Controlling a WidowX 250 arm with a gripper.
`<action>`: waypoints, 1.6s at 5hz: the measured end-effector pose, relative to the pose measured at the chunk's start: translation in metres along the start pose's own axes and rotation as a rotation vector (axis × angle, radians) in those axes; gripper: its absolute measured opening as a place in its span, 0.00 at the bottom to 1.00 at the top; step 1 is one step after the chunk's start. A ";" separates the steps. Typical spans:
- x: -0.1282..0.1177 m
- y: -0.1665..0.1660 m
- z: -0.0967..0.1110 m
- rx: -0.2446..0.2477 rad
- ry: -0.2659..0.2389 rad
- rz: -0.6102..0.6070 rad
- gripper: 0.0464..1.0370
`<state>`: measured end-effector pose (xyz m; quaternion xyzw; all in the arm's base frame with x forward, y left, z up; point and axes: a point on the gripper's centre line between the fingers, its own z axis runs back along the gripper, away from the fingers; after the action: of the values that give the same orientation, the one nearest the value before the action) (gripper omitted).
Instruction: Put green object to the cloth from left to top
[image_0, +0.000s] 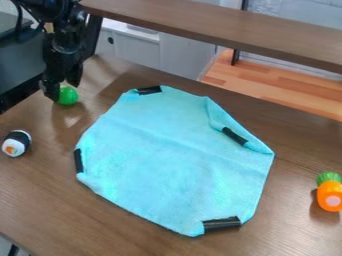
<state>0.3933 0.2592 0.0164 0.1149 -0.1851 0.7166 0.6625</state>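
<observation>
Saw nearest, on a brown wood-grain table (40, 200), a soft turquoise cloth (174, 155) with black strips (222, 224) along its edges, then an orange toy carrot (330, 195) at right and a black-and-white toy sushi roll (17, 143) at left. Farther back, made out a round, bright green ball (67, 96) left of the cloth's far end, apart from it, under the downward-pointing black gripper (63, 89); could not tell its opening or any hold on the ball.
</observation>
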 end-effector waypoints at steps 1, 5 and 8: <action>0.002 0.000 -0.003 0.049 0.000 0.053 0.68; -0.004 0.008 0.038 -0.068 0.060 -0.177 0.65; -0.053 0.042 0.093 -0.267 0.003 -0.794 0.65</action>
<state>0.3490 0.1698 0.0744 0.0892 -0.2169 0.3756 0.8966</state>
